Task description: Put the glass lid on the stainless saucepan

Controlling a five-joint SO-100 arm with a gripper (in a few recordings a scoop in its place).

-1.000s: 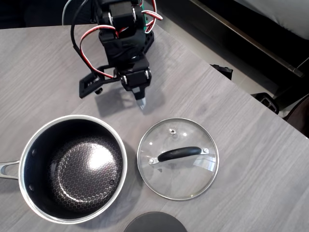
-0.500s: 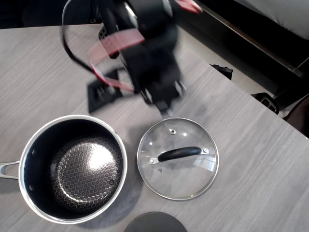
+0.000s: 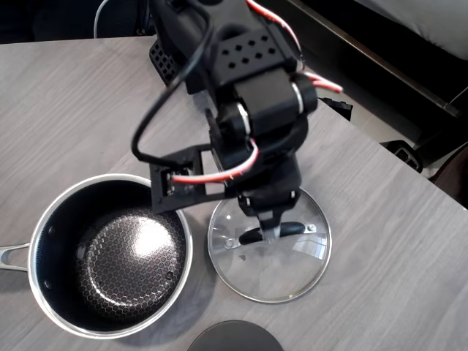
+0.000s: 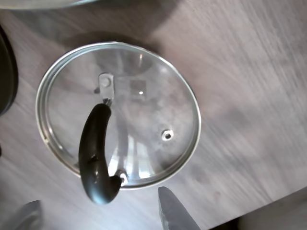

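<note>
**Hovering Over the Lid, Claw Spread**

Lying flat on the grey wood-grain table, the glass lid sits just right of the stainless saucepan in the overhead view, their rims close but apart. Your gripper hangs directly over the lid's black handle, and the arm's dark body covers the lid's upper edge. From the wrist view you see the glass lid spread out below the camera, its black handle curving from one metal mount near the centre down toward the near rim, and its small steam vent to the right. The two fingertips show at the bottom edge of that view, set apart, with the handle's lower end between them and above; nothing is held. You cannot tell from either view whether a fingertip touches the lid. The saucepan stands upright with its dark honeycomb interior exposed and its steel side handle pointing left. A dark grey disc lies at the overhead view's bottom edge, below the gap between pan and lid.
</note>
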